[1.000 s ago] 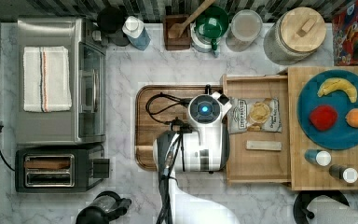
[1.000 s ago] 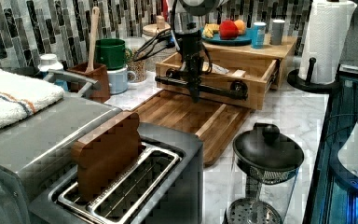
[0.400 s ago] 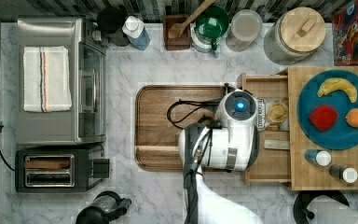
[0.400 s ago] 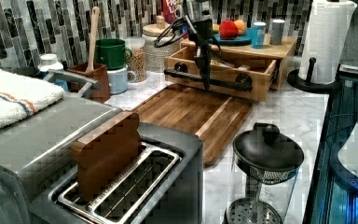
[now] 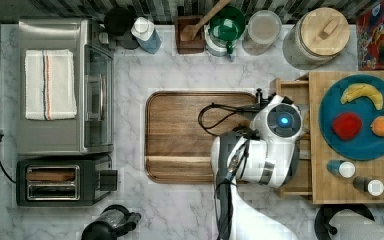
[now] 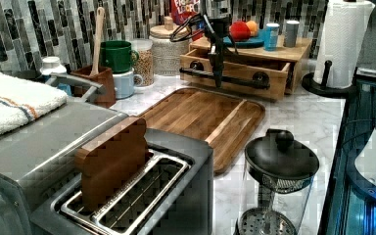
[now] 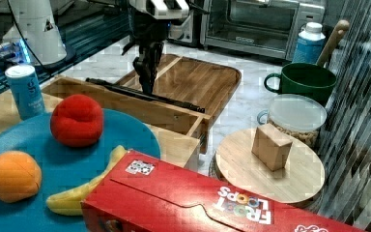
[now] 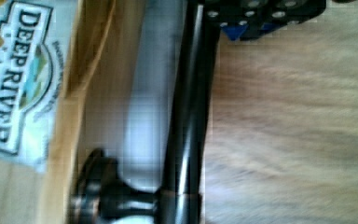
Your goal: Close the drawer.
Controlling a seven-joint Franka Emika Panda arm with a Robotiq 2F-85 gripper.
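Observation:
The light wooden drawer (image 5: 291,85) sticks out a short way from under the wooden stand (image 5: 350,185), on the top view's right. A black bar handle (image 6: 235,78) runs along its front (image 7: 125,104). My gripper (image 6: 219,81) points down with its fingers together, against the outer side of the handle (image 7: 174,102), over the edge of the dark tray. In the wrist view the fingertips (image 8: 261,16) sit beside the bar (image 8: 189,116), not around it. A chip bag (image 8: 14,84) lies inside the drawer. From above, my arm's wrist (image 5: 282,120) hides most of the drawer.
The dark round-cornered wooden tray (image 5: 200,135) lies just in front of the drawer. A blue plate (image 5: 362,145) with fruit and two small bottles sit on the stand. Mugs, jars and a cereal box (image 7: 212,203) line the wall. A toaster oven (image 5: 65,85), a toaster (image 5: 55,180) and a French press (image 6: 279,181) stand further off.
The drawer has slid well into the stand, toward the top view's right. My gripper moved the same way, staying against the handle, off the dark tray's middle.

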